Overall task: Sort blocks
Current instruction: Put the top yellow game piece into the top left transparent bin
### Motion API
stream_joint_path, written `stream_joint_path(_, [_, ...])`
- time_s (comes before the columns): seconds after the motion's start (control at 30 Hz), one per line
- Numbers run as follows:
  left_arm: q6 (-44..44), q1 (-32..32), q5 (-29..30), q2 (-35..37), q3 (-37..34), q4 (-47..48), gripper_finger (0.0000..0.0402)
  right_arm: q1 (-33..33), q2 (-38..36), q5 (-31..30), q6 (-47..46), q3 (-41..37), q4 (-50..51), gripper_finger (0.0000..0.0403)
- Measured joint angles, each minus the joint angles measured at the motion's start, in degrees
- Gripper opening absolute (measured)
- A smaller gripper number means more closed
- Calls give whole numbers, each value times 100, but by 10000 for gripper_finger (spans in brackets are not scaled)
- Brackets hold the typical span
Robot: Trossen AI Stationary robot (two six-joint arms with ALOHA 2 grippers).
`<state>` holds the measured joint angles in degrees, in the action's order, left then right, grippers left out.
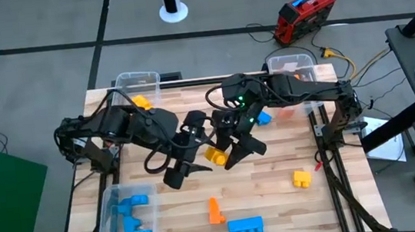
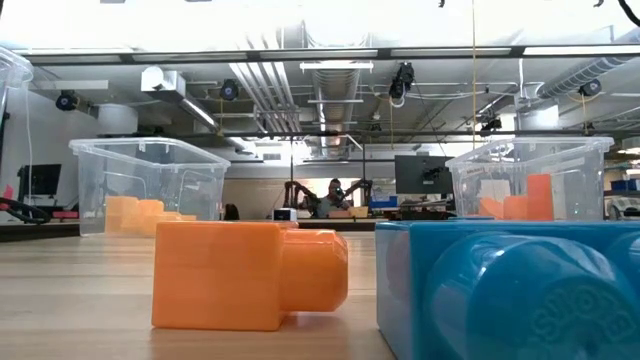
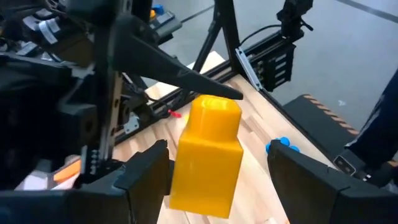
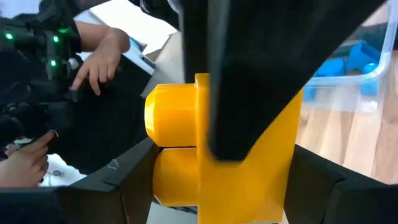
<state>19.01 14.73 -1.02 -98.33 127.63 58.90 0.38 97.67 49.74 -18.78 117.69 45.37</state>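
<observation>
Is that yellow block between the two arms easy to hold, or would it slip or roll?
The yellow block looks rigid, glossy plastic, so probably light and slightly slippery. Its flat sides should stop rolling and suit the jaws; held up in the right gripper's fingers, it may tip if nudged.

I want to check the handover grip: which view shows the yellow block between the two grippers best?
The left wrist view: the whole yellow block stands between open fingers. The right wrist view hides part of it behind a finger, the high view shows it small, the low view not at all.

Crowded at table centre: left gripper (image 1: pixel 193 157) and right gripper (image 1: pixel 235 145) packed around yellow block (image 1: pixel 214 155). Open wood toward 3 o'clock, up to a small yellow block (image 1: pixel 301 178). At 6 o'clock, orange block (image 1: pixel 215 211) and blue block (image 1: pixel 245 226). Bins (image 1: pixel 127 214) along both sides.
</observation>
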Motion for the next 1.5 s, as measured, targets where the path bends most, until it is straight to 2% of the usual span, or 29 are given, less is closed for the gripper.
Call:
stream_joint_path(0.27, [43, -124, -719, -160, -4, -241, 239, 0, -2, 2, -77, 0, -130, 257])
stream_joint_path(0.7, [112, -214, -853, -183, -20, -274, 227, 0, -7, -20, -117, 0, -109, 257])
stream_joint_path(0.83, [156, -226, -850, -183, -20, -280, 196, 0, -7, -23, -121, 0, -112, 257])
stream_joint_path(1.03, [213, -260, -855, -183, -22, -247, 112, 0, -7, -16, -110, -9, -115, 257])
stream_joint_path(1.5, [191, -275, -893, -196, 199, -64, 110, -3, -7, -21, -99, -11, -313, 257])
